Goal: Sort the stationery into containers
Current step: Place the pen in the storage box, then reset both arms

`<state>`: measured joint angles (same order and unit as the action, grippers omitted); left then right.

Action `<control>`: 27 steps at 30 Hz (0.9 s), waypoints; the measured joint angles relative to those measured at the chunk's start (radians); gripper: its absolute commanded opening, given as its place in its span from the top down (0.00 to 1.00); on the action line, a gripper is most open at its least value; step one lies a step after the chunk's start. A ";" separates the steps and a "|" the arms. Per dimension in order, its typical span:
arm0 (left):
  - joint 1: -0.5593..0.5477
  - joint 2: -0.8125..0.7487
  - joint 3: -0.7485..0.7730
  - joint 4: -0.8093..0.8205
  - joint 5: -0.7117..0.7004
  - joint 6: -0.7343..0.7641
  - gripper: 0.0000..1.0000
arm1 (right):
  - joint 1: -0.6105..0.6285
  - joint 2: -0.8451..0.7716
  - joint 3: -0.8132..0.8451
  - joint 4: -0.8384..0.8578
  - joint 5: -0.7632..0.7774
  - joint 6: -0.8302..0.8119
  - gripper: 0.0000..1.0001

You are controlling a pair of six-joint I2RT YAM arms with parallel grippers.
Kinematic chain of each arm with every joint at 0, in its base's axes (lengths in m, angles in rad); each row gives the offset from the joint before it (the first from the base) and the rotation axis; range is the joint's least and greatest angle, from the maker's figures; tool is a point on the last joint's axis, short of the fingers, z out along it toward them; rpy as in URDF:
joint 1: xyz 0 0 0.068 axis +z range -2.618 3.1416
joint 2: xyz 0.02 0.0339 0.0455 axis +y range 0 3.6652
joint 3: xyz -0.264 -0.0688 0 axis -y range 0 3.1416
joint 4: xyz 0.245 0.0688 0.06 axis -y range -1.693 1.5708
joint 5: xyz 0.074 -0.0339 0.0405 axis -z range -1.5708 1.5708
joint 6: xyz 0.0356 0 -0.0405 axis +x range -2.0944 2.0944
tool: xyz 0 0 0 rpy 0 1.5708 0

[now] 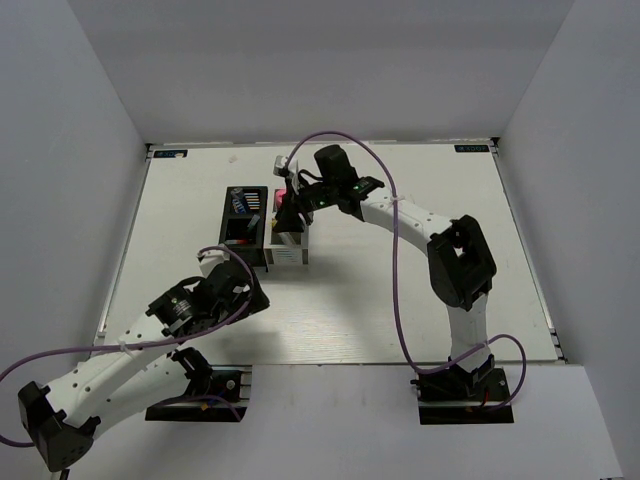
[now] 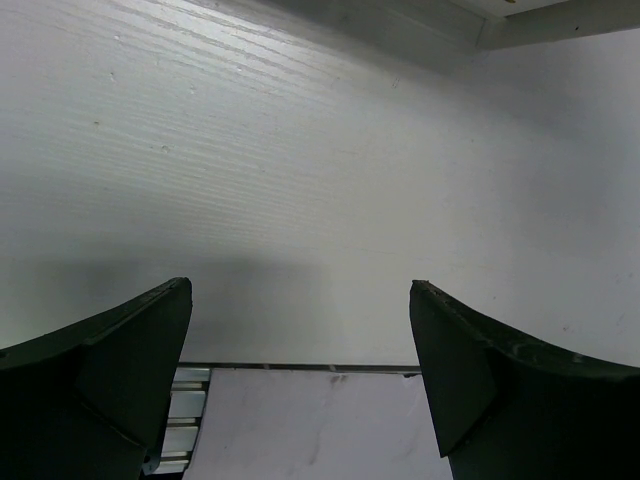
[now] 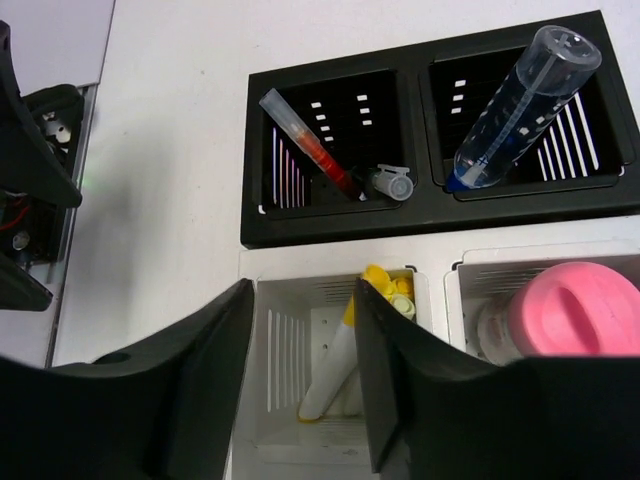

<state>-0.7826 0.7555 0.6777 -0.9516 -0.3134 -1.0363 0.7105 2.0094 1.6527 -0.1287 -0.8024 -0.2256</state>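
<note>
Two joined containers stand at the middle of the table, a black one (image 1: 228, 215) and a white one (image 1: 287, 258). In the right wrist view the black container (image 3: 415, 225) holds a red pen (image 3: 310, 145) and a blue-and-white tube (image 3: 520, 105). The white container (image 3: 436, 292) holds white yellow-tipped sticks (image 3: 335, 370) and a pink-capped jar (image 3: 570, 310). My right gripper (image 3: 303, 290) hangs open over the sticks' compartment, its jaws wider than the leaning stick. My left gripper (image 2: 300, 300) is open over bare table near the front (image 1: 240, 280).
Grey walls close in the white table on three sides. The arm bases (image 1: 465, 385) sit at the near edge. An aluminium rail (image 2: 185, 415) and a pale sheet show below the left gripper. Dark arm hardware (image 3: 30, 200) lies left of the containers.
</note>
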 measured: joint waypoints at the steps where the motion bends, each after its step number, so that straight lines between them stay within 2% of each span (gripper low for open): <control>1: 0.000 0.000 0.000 0.000 0.000 0.000 0.00 | -0.002 -0.001 0.000 0.000 -0.002 -0.003 0.46; 3: 0.000 0.000 0.000 0.002 0.000 0.000 0.00 | -0.002 -0.005 0.000 -0.004 -0.001 -0.009 0.44; 4: 0.000 0.001 0.000 0.002 0.000 0.000 0.00 | -0.004 -0.011 0.000 -0.006 0.000 -0.010 0.38; 6: 0.000 0.004 0.000 0.009 0.000 0.000 0.00 | -0.007 -0.030 0.000 -0.024 0.010 -0.001 0.37; 8: 0.000 0.008 0.000 0.022 0.001 0.001 0.00 | -0.016 -0.062 0.007 -0.055 0.040 0.010 0.31; 9: 0.000 0.009 0.000 0.031 0.001 0.004 0.00 | -0.023 -0.081 0.010 -0.062 0.061 0.014 0.26; 11: 0.000 0.009 0.000 0.052 0.002 0.015 0.00 | -0.042 -0.133 0.011 -0.091 0.126 0.027 0.11; 14: 0.000 0.008 0.000 0.095 0.010 0.043 0.00 | -0.079 -0.243 -0.017 -0.127 0.271 0.037 0.10; 20: 0.000 0.002 0.000 0.211 0.025 0.126 0.00 | -0.117 -0.453 -0.142 -0.220 0.673 0.036 0.10; 23: 0.000 0.005 0.000 0.262 0.034 0.171 0.00 | -0.115 -0.517 -0.285 -0.239 0.826 0.035 0.10; 27: 0.000 0.031 0.000 0.310 0.042 0.214 0.00 | -0.124 -0.583 -0.491 -0.296 0.952 0.033 0.10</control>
<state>-0.7826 0.7860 0.6777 -0.6415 -0.2710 -0.8219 0.5865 1.4265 1.1618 -0.4252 0.1497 -0.1928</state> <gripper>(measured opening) 0.994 0.896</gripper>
